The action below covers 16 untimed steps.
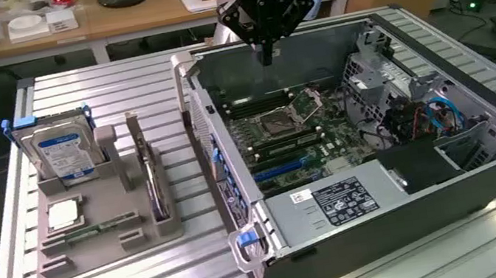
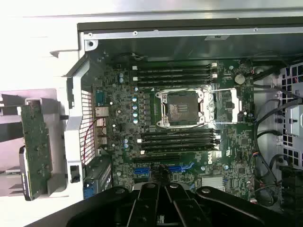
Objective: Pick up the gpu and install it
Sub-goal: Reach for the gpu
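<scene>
The gpu [image 1: 149,175] is a thin dark card standing on edge in a slot of the grey holder [image 1: 105,240], to the exterior view's left of the open computer case [image 1: 364,240]. In the wrist view the gpu [image 2: 35,144] shows its greenish circuit face beside the case wall. My gripper [image 1: 267,57] hangs over the far end of the case, above the motherboard [image 2: 189,123], well away from the gpu. Its fingers [image 2: 152,201] are shut together with nothing between them.
The grey holder also carries a silver hard drive [image 1: 64,152] with a blue-white label, a square processor chip [image 1: 62,213] and a slim green memory stick [image 1: 102,225]. Cables and drive cages [image 1: 424,118] fill the case's right side. A cluttered desk [image 1: 60,23] stands behind.
</scene>
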Tool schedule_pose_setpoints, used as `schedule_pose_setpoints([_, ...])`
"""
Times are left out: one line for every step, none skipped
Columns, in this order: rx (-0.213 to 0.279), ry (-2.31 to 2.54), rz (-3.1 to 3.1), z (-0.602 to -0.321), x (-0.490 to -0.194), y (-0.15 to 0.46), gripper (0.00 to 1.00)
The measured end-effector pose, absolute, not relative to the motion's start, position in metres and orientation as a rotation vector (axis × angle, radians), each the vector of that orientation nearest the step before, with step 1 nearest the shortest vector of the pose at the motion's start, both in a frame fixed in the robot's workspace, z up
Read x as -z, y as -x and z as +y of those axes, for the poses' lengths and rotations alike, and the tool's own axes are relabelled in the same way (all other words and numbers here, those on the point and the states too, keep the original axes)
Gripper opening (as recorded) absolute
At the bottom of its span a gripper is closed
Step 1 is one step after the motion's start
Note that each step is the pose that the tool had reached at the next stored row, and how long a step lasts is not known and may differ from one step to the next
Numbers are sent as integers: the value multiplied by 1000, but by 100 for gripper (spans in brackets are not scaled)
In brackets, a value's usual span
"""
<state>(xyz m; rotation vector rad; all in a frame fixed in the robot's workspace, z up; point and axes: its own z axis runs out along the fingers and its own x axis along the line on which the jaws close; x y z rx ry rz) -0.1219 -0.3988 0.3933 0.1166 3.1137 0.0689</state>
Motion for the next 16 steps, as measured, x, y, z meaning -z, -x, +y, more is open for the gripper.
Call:
schedule_pose_setpoints([-69, -116, 3114, -399, -393, 122, 10])
schedule_pose_setpoints([-69, -116, 3114, -399, -393, 122, 10])
schedule_pose_setpoints([-69, -116, 3114, -399, -393, 122, 10])
schedule_pose_setpoints([-69, -117, 3114, -399, -393, 122, 10])
schedule_pose_setpoints([-69, -117, 3114, -399, -393, 122, 10])
schedule_pose_setpoints([-69, -117, 3114, -399, -393, 123, 10])
schedule_pose_setpoints([-69, -117, 3114, -399, -393, 123, 10])
schedule_pose_setpoints([-69, -117, 3114, -399, -393, 124, 10])
schedule_pose_setpoints([-69, -117, 3114, -399, -393, 124, 10])
schedule_pose_setpoints([-69, -117, 3114, -399, -393, 125, 10])
schedule_pose_setpoints([-69, -117, 3114, -399, -393, 125, 10])
schedule_pose_setpoints([-69, -117, 3114, -399, -393, 125, 10])
schedule_pose_setpoints([-69, -117, 3114, -399, -393, 126, 10])
schedule_pose_setpoints([-69, -117, 3114, -399, -393, 126, 10])
schedule_pose_setpoints([-69, -117, 3114, -399, -393, 127, 10])
schedule_pose_setpoints([-69, -117, 3114, -399, -393, 128, 10])
